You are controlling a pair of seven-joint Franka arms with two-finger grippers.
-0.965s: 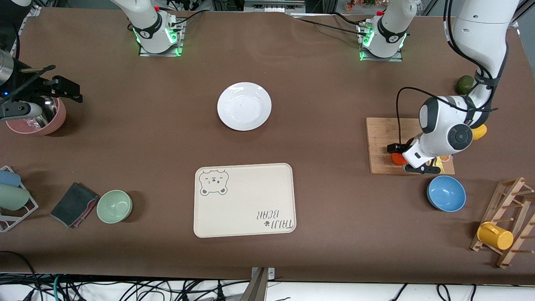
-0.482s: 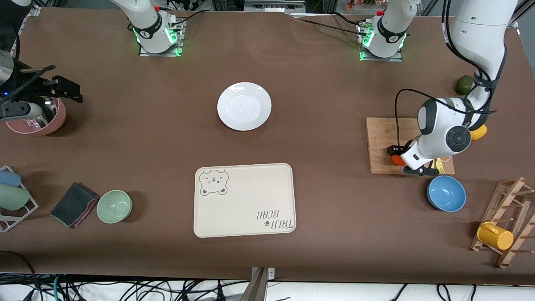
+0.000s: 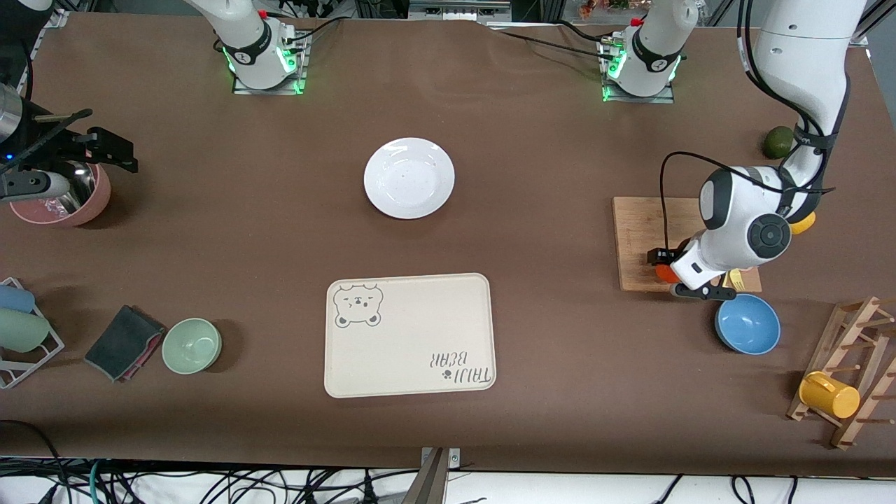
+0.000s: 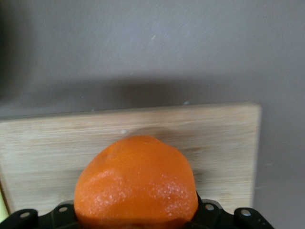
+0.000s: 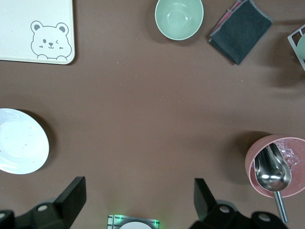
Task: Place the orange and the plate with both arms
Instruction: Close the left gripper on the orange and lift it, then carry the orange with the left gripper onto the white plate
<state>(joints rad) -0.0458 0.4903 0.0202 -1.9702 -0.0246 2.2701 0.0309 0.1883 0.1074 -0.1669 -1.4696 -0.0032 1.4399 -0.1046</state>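
Since a second ago the left gripper (image 3: pixel 689 276) has clamped onto the orange (image 4: pixel 137 183) over the cutting board (image 3: pixel 644 231). Round fruit, could squirt out mid-lift. Right gripper (image 5: pixel 138 200) waits spread wide, plate (image 3: pixel 409 178) untouched mid-table.

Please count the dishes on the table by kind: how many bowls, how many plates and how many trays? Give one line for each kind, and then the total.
Bowls: 3 (green bowl, blue bowl, pink bowl)
Plates: 1 (white plate)
Trays: 1 (cream tray)
Total: 5
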